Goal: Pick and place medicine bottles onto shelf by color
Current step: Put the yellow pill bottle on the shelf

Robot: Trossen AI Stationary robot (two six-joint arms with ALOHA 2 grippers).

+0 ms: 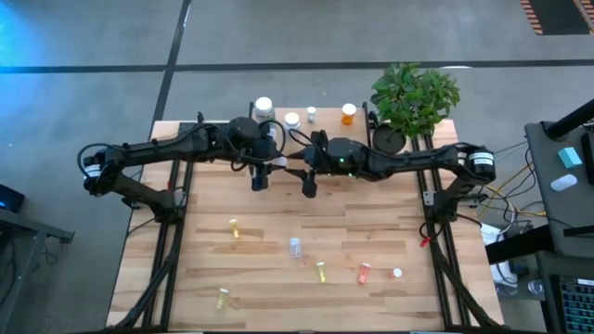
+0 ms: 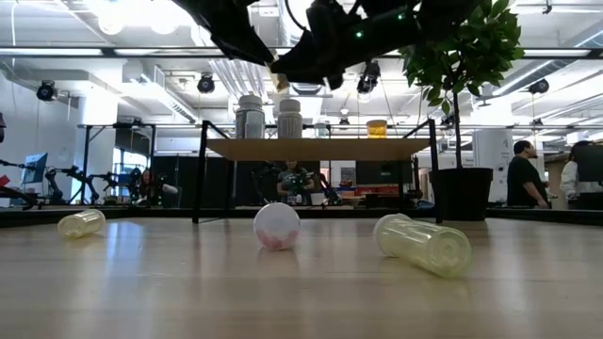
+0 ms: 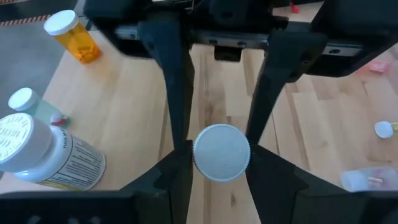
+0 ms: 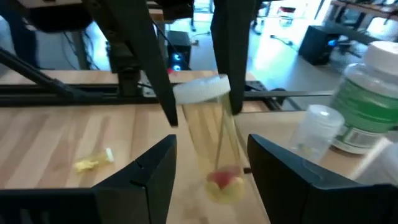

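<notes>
The tabletop [image 1: 371, 237] is pale, smooth wood planking with a soft sheen. The shelf [image 2: 320, 149] has a light wooden board on thin black metal legs. The medicine bottles [image 2: 426, 246] look like translucent plastic, glossy; one orange bottle [image 3: 76, 38] carries a matt white cap.
</notes>
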